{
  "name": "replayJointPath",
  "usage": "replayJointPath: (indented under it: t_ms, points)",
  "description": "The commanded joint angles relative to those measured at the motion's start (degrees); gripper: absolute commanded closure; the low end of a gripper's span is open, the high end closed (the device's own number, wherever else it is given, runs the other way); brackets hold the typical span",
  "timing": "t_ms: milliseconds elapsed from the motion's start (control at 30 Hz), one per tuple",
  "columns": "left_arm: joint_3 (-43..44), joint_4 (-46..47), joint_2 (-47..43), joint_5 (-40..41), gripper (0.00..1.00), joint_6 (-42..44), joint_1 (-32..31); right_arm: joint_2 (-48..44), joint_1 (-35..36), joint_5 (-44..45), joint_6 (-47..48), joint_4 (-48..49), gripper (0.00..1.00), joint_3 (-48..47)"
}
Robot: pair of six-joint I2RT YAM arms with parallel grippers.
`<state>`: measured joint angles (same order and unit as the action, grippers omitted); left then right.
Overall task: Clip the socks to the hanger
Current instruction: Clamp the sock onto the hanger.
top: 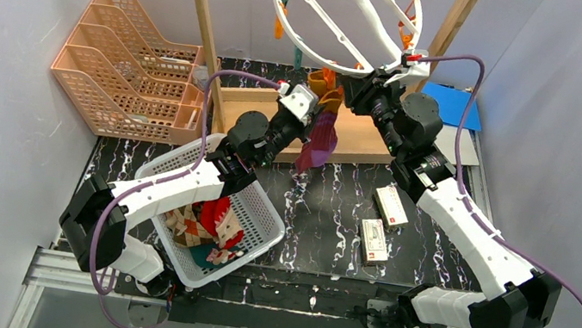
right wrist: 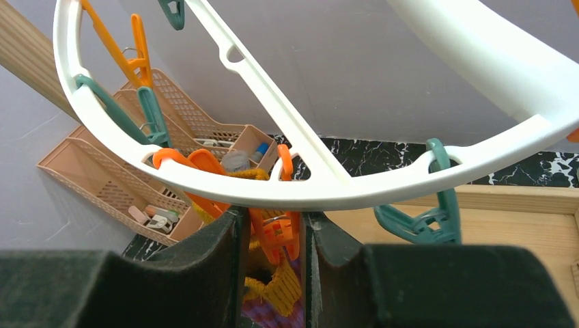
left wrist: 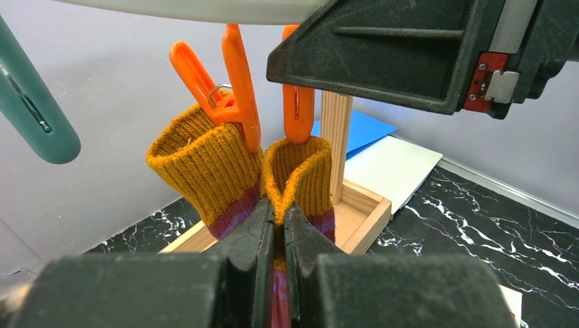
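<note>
Under hanger (right wrist: 328,193), left gripper (left wrist: 278,225) pinches sock (left wrist: 300,174) (right gripper (right wrist: 272,220) squeezes clip (right wrist: 276,239)).

Left claw (left wrist: 278,213) clamped, right claw (right wrist: 274,229) half-closed

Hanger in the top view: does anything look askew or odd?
Yes. The hanger hangs tilted, not level, its low rim by the right gripper, whose jaws clamp an orange clip. Nothing looks spilled or damaged.

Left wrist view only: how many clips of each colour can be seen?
Orange clips: 2
Teal clips: 1
Total: 3
</note>
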<state>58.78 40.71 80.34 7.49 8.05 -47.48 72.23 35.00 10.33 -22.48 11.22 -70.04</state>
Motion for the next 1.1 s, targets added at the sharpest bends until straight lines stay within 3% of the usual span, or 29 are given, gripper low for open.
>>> replayJointPath:
  t_ms: [0, 1067]
  points:
    - [2.34, 2.82, -2.29, -0.06, 1.0, -0.14, -0.27, 0.94, -0.27, 1.32, -0.88, -1.46, 0.99, -2.44]
    - [4.48, 3.94, -1.57, -1.62, 1.0, -0.76, -0.24, 2.08, -0.24, 1.04, -1.38, -4.37, 0.99, -3.34]
